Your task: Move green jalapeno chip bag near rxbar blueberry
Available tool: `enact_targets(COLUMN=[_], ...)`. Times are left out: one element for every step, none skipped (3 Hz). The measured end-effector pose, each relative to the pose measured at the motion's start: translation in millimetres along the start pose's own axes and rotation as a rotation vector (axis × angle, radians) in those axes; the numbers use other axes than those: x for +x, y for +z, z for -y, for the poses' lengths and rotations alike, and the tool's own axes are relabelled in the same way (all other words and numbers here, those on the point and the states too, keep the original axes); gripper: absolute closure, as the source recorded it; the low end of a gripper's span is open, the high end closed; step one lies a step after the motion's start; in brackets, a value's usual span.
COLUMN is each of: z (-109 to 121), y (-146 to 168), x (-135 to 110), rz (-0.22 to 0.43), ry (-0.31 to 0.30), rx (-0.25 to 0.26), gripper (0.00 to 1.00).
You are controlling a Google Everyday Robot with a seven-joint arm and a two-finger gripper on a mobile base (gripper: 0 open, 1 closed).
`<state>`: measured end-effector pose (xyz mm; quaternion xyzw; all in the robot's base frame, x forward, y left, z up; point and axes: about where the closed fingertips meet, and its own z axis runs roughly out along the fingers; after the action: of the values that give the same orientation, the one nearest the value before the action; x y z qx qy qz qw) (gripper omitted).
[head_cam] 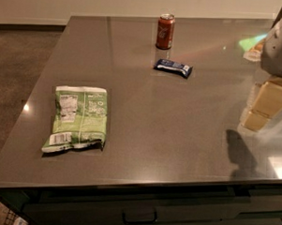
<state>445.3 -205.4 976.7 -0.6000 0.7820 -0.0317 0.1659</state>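
The green jalapeno chip bag (77, 118) lies flat on the left side of the dark table (168, 134), label side up with its barcode toward the front edge. The rxbar blueberry (173, 67), a small dark-blue wrapper, lies at the far middle of the table. My gripper (265, 105) hangs over the table's right edge, cream-coloured under the grey wrist (280, 45). It is far to the right of the bag, to the right of and nearer than the bar, and it holds nothing that I can see. Its shadow falls on the table below it.
A red soda can (165, 31) stands upright at the far middle, just behind the bar. The table's front edge runs across the bottom, with drawers (141, 213) below. Carpeted floor (21, 62) lies to the left of the table.
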Motion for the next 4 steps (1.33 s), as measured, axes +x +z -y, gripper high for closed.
enact_targets(z=[5.6, 5.0, 0.1, -14.6], y=[11.1, 30.7, 59.1, 93.0], x=[-31.6, -71.5, -108.3, -148.7], rz=[0.032, 0.064, 0.092, 0.115], ry=[0.003, 0.001, 0.005, -0.010], rx=[0.005, 0.003, -0.011, -0.054], gripper=[0.00, 0.00, 0.00, 0.00])
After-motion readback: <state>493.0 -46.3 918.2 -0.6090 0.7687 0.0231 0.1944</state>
